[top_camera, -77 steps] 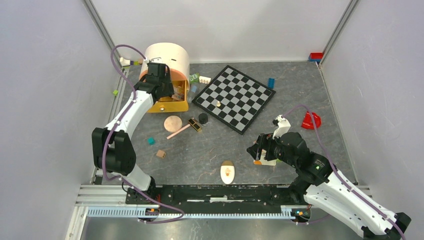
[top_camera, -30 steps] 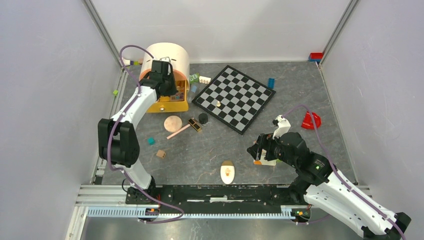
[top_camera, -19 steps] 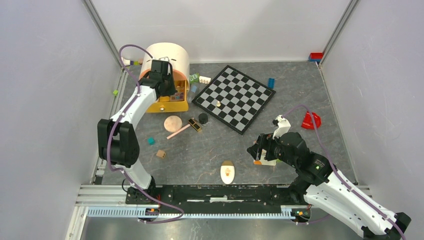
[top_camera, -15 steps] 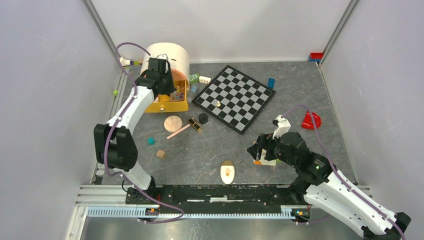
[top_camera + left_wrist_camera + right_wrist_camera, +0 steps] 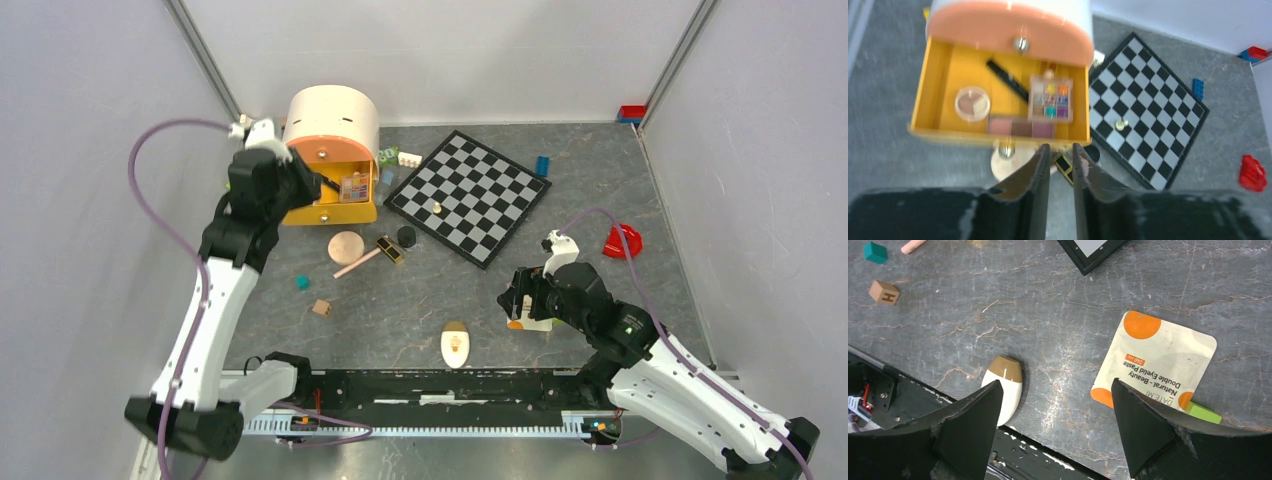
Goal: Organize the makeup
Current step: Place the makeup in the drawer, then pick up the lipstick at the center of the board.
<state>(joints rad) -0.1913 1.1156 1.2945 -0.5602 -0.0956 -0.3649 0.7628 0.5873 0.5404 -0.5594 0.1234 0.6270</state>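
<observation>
Hanging above the table just in front of the open yellow drawer (image 5: 930, 65), my left gripper (image 5: 1060, 148) has its jaws a narrow slit apart with nothing between them. In the drawer lie a round pink compact (image 5: 972, 103), a black pencil (image 5: 1007, 80) set slantwise, a multicolour eyeshadow palette (image 5: 1050, 99) and a pink-brown blush palette (image 5: 1020, 126) against the front wall. Just outside that wall a round peach compact (image 5: 346, 246) sits on the grey table with a pink brush (image 5: 357, 263) beside it. The chessboard (image 5: 1148, 115) lies to the drawer's right.

My right gripper (image 5: 1055, 385) has its jaws spread wide and grips nothing. It hovers over the table between a cream oval (image 5: 1004, 390) with a brown tip and a white-orange sachet (image 5: 1155, 362). Both lie flat. A green brick (image 5: 1203, 412) touches the sachet's corner. Further off sit a wooden lettered cube (image 5: 884, 292) and a teal cube (image 5: 875, 252).
</observation>
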